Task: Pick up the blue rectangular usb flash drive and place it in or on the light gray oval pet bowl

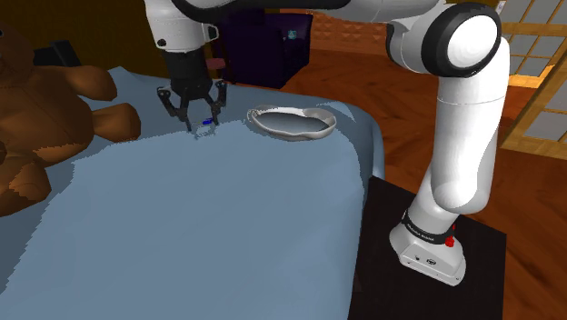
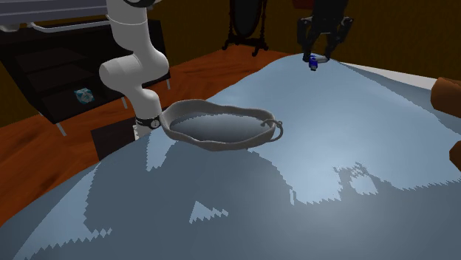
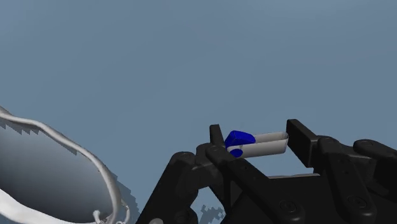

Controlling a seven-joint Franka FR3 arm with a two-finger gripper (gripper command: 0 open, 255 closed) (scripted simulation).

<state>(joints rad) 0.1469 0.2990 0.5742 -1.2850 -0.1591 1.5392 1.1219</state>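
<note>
A blue and silver USB flash drive (image 3: 257, 145) is clasped between my black gripper's (image 3: 254, 141) two fingers. In the shoulder view the gripper (image 1: 203, 124) hangs close over the blue bed cover (image 1: 200, 227), the drive's blue end (image 1: 208, 119) showing between the fingertips. The light grey oval pet bowl (image 1: 293, 124) lies on the cover just to the shoulder view's right of the gripper. In the second exterior view the bowl (image 2: 222, 145) is near the middle, and the gripper (image 2: 316, 59) with the drive (image 2: 314, 63) is far behind it.
A big brown teddy bear (image 1: 45, 118) sits at the shoulder view's left on the bed. Dark furniture (image 1: 263, 45) stands behind the bed. The bed's edge drops off beside the black stand (image 1: 491, 264). A dark shelf (image 2: 44, 59) is on the wooden floor.
</note>
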